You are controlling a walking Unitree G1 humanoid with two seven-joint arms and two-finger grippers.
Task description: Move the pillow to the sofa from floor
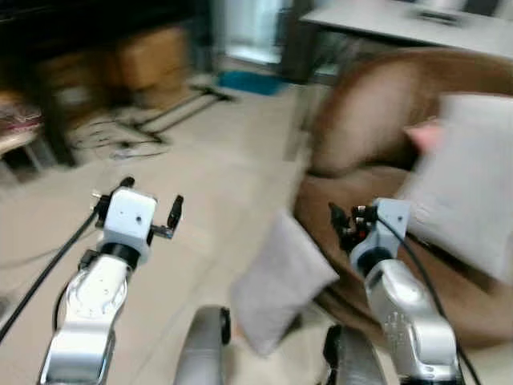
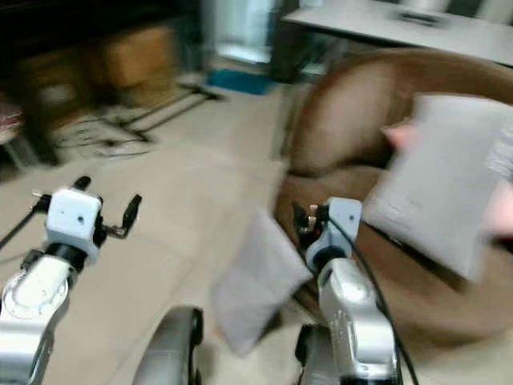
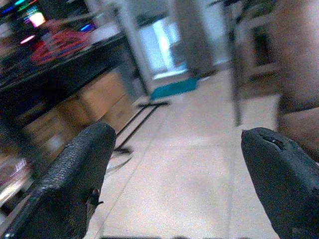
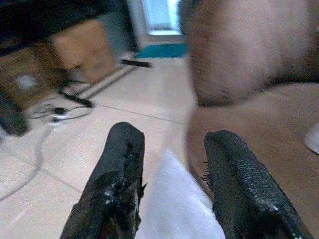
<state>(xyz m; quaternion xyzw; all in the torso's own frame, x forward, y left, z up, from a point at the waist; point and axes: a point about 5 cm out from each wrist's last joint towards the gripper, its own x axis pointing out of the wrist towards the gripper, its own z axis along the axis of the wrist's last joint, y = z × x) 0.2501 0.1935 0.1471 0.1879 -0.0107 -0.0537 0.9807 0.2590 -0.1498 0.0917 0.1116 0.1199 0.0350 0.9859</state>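
On the tiled floor (image 1: 200, 184), directly against the front of the brown sofa (image 1: 377, 104), a grey pillow (image 1: 280, 281) stands tilted, its upper edge leaning toward the sofa base. A second grey pillow (image 1: 469, 180) rests on the sofa seat, propped against the backrest. The head views are blurred. The right gripper (image 4: 172, 164) is raised beside the sofa's front edge, just above the floor pillow; its wrist view shows the two black fingers (image 4: 117, 189) spread apart with the pale pillow fabric visible between them, and nothing is clamped. Contact with the pillow cannot be confirmed. The left gripper (image 3: 179, 169) is held out over bare floor, well apart from the pillow, its fingers (image 3: 79, 174) wide apart and holding nothing. Cardboard boxes (image 1: 144, 60) sit under a dark shelf unit (image 1: 72, 24) at the far left, with black cables (image 1: 120, 136) lying on the floor before them. A grey worktop (image 1: 409, 24) stands behind the sofa. A teal mat (image 1: 252, 80) lies near a bright doorway.
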